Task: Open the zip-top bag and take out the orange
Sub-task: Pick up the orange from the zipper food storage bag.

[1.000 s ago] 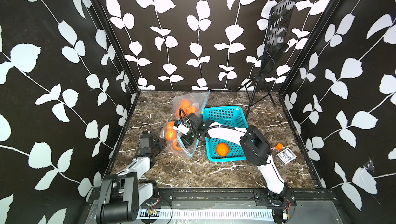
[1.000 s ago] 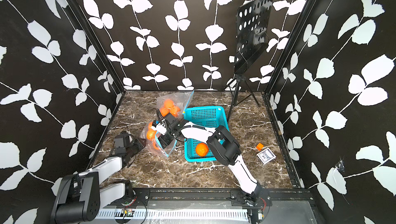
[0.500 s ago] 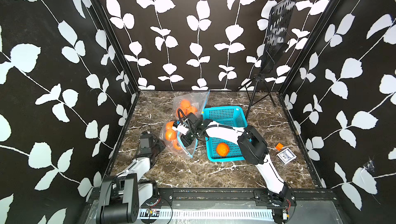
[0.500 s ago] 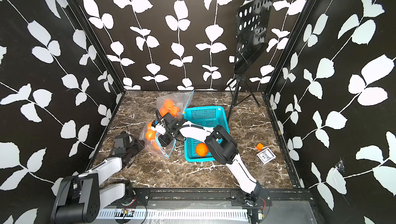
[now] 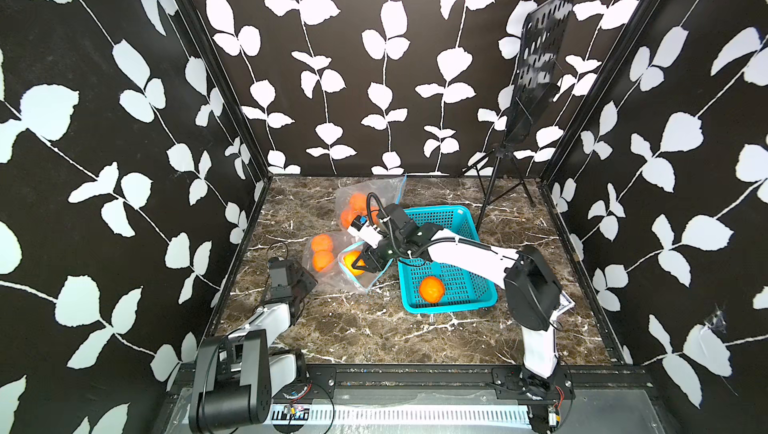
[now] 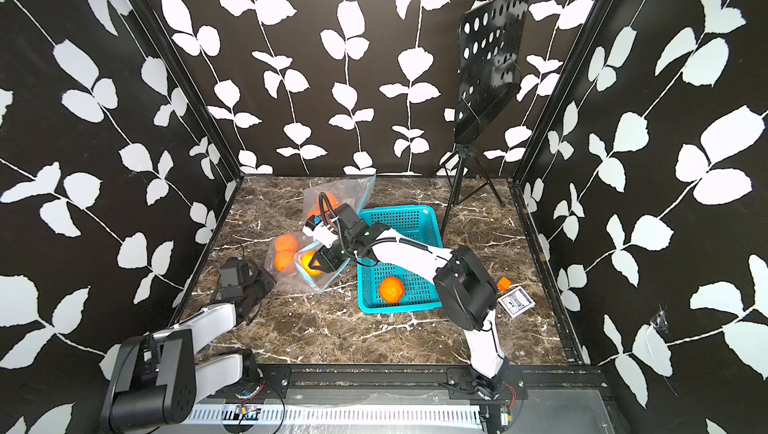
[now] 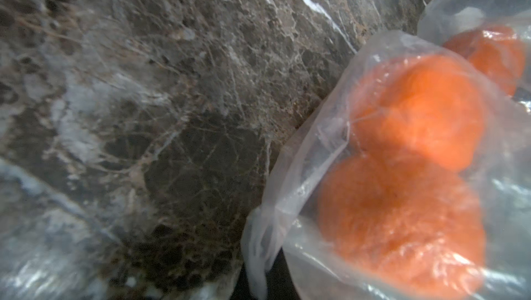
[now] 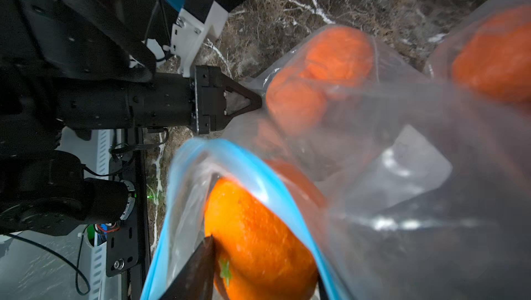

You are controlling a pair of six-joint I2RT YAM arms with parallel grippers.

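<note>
Two grippers on one bag (image 5: 368, 282). The right gripper (image 5: 357, 265) is in through the open, blue-rimmed mouth (image 8: 253, 175). Its jaws are clamped on the orange (image 8: 258, 241): one finger (image 8: 198, 267) lies flat against the fruit's side, the opposite finger is mostly hidden by the rim. The orange sits just inside the mouth, between those fingers.

The left gripper (image 8: 257, 101) is at the bag's other end, tips pinched together on a fold of film.

Past the right gripper's tips, deeper in the bag: two more oranges (image 5: 322, 260), touching each other, close beside the left gripper's tips.

Behind the right gripper's wrist: a teal basket (image 5: 449, 215) holding a loose orange (image 5: 431, 290).

Beside that wrist, on the side away from the left gripper: a second bag (image 5: 374, 195) of oranges, lying on the marble top (image 5: 374, 328).
</note>
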